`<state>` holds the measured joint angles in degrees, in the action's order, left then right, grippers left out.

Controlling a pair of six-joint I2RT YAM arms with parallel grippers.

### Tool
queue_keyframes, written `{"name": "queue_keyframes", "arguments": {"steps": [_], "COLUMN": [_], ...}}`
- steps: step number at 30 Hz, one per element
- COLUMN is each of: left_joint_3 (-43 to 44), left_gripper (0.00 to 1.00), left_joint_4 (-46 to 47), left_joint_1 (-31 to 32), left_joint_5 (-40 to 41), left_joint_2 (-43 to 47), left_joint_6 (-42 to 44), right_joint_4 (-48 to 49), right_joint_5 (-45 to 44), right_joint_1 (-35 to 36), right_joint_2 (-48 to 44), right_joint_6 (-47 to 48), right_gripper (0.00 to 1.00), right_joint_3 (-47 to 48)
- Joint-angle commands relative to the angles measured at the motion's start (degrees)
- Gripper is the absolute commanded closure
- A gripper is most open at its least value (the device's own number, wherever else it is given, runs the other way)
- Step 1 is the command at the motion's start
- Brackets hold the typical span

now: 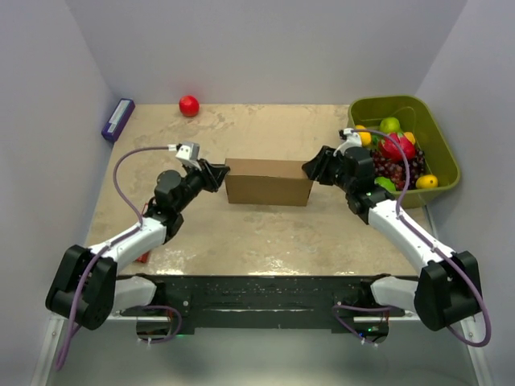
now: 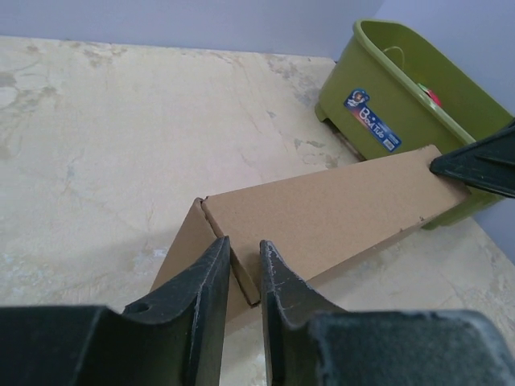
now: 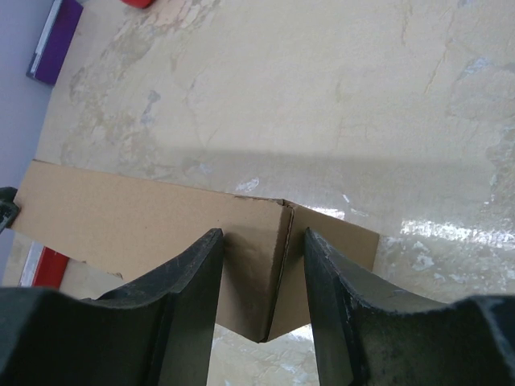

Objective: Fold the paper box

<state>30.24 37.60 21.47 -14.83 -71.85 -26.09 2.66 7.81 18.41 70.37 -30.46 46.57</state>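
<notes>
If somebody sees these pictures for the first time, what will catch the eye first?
The brown paper box in the middle of the table, with the left hand and the right hand each having one end between its fingers. Next, the green bin of colourful fruit at the far right, and a red ball at the far edge.

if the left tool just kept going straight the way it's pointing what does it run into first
The paper box: its near end sits in the narrow gap of the left tool, seemingly pinched. Pushing on would shove the box lengthwise toward the right tool at its far end.
</notes>
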Motion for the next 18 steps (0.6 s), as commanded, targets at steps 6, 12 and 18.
{"name": "queue_keyframes", "arguments": {"steps": [6,12,18], "left_joint_3": [-10.11,-14.24,-14.33], "left_gripper": [0.67,0.53,0.17], "left_joint_4": [-11.41,-15.45,-28.51], "left_joint_1": [4.8,7.26,7.71], "left_joint_5": [3.75,4.81,9.37], "left_joint_2": [10.24,17.79,30.71], "left_joint_6": [0.16,-1.68,-3.62], "right_joint_4": [-5.64,-9.5,-16.88], "right_joint_5": [4.4,3.88,3.61], "right_joint_1": [8.65,10.15,10.24], "right_joint_2": [-5.41,-12.43,-19.74], "right_joint_6": [0.22,-0.39,4.34], "right_gripper": [0.48,0.36,0.01], "right_joint_3": [-4.11,-7.71,-6.14]}}
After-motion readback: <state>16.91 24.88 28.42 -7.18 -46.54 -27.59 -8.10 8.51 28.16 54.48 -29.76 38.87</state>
